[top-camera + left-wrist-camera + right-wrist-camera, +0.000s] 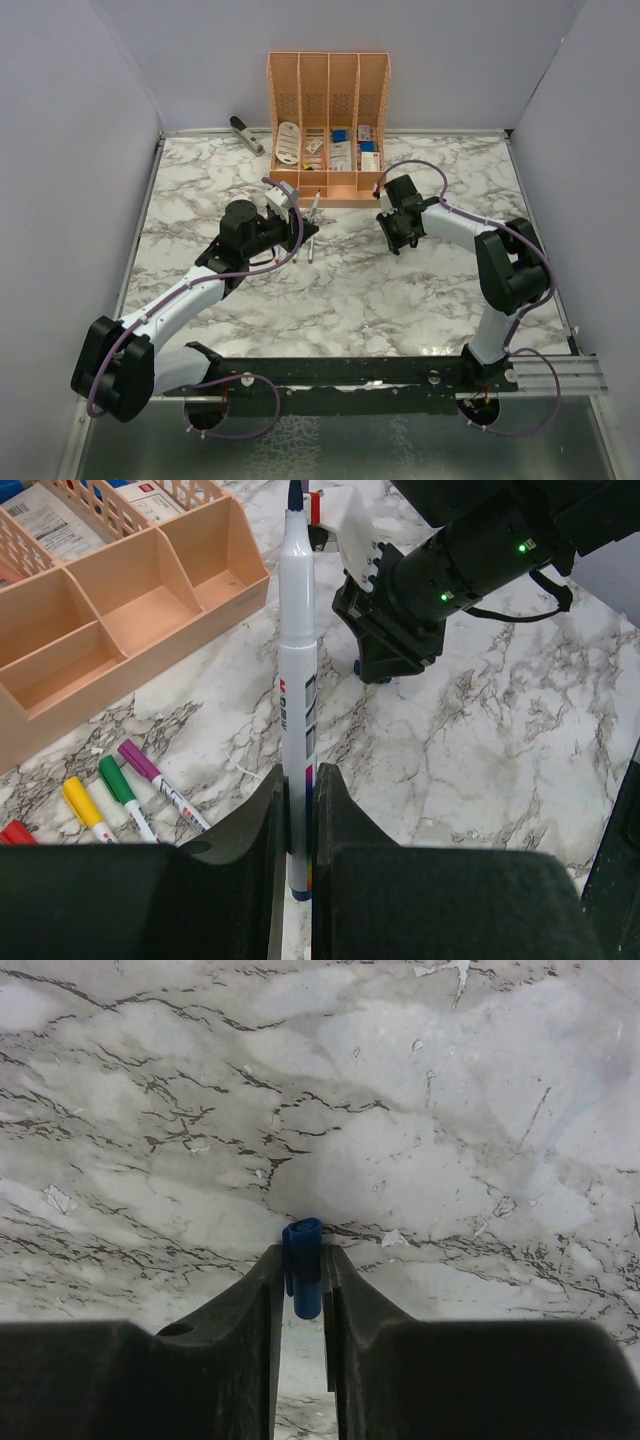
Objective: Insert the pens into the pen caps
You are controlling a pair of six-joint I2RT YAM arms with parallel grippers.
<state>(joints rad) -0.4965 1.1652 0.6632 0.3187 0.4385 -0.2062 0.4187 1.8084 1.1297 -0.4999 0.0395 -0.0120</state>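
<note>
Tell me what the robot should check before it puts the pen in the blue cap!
1. The pen is clamped in the left gripper: ok.
2. The blue cap is clamped in the right gripper: ok.
3. The pen tip is bare and dark blue like the cap: ok.
4. The cap's open end faces the pen: cannot tell.
5. Tip lined up with cap: not ok, they are apart.
6. The other pens lie off to the side: ok.
</note>
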